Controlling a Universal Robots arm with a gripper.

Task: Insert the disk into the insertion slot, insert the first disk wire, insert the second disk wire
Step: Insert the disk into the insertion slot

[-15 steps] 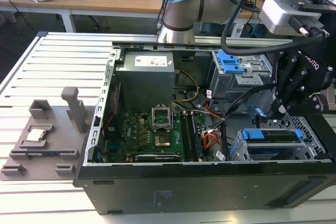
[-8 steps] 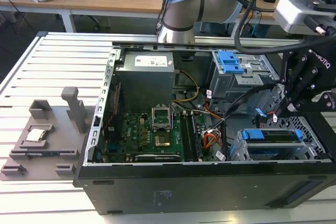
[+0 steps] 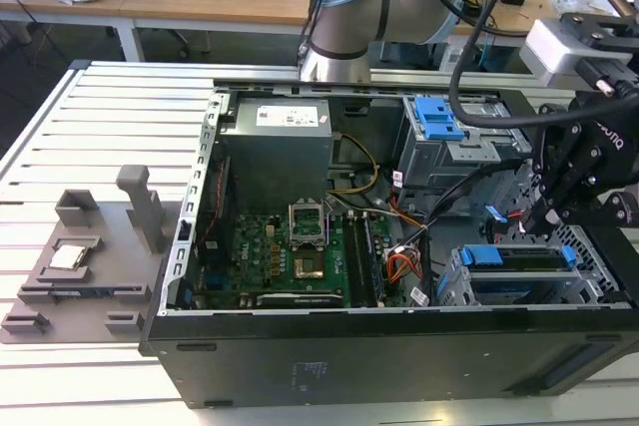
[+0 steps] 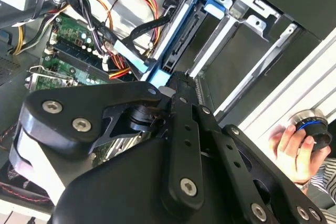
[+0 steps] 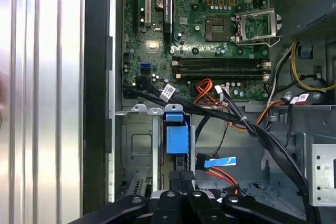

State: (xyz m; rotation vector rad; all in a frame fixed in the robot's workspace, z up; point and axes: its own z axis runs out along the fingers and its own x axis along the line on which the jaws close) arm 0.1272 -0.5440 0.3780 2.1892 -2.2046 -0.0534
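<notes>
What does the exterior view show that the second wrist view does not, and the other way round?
The exterior view adds the grey fixture on the table and the power supply. The second wrist view adds a hand on a round knob. Both share the gripper, the motherboard and the disk's blue caddy.

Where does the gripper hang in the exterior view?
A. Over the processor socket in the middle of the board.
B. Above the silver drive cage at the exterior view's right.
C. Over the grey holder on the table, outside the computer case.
B: the gripper hangs at the exterior view's right, just above the insertion slot of the silver cage, where the disk sits in its blue caddy.
</notes>
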